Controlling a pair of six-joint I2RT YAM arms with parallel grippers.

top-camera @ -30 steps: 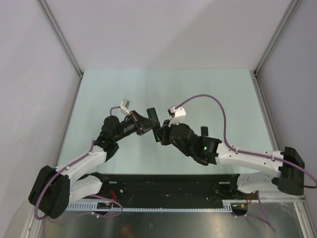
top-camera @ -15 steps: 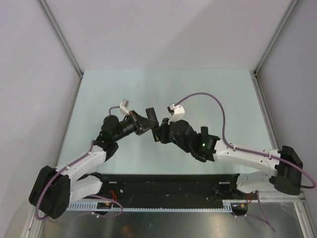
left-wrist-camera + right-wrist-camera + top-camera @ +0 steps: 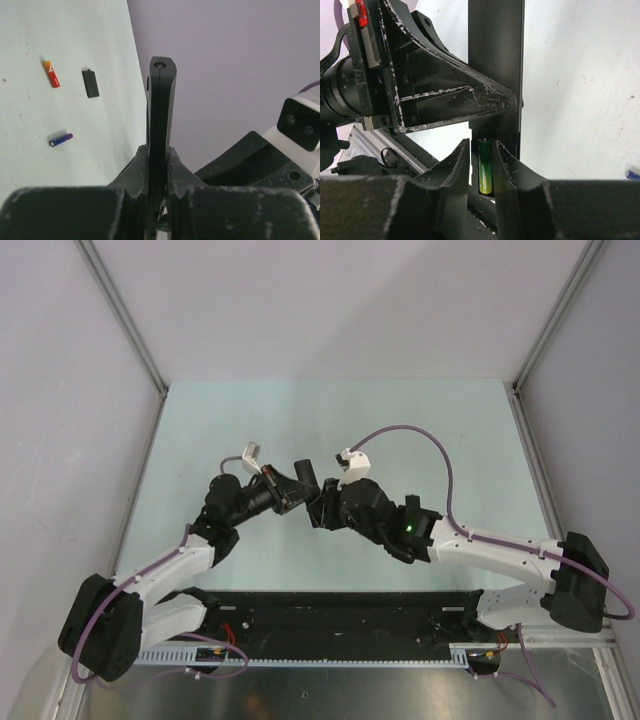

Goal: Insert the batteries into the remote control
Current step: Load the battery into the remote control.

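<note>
My left gripper (image 3: 158,150) is shut on the remote control (image 3: 161,110), a slim black bar held edge-on above the table. In the right wrist view the remote (image 3: 496,60) shows its recess, with the green battery (image 3: 485,166) lying inside it. My right gripper (image 3: 481,145) straddles that battery with its jaws a little wider than it, and a dark gap shows on the left side. The red battery (image 3: 51,73) and a blue-purple battery (image 3: 61,139) lie on the table. In the top view the two grippers (image 3: 290,490) (image 3: 322,508) meet mid-table.
A small black rectangular cover (image 3: 90,83) lies on the pale green table (image 3: 420,430) beside the red battery. The right arm's white wrist camera (image 3: 299,122) hangs close to the remote. Grey walls enclose the table on three sides.
The right arm has shifted a little leftward and closer to the remote. The left arm and the remote have stayed put.
</note>
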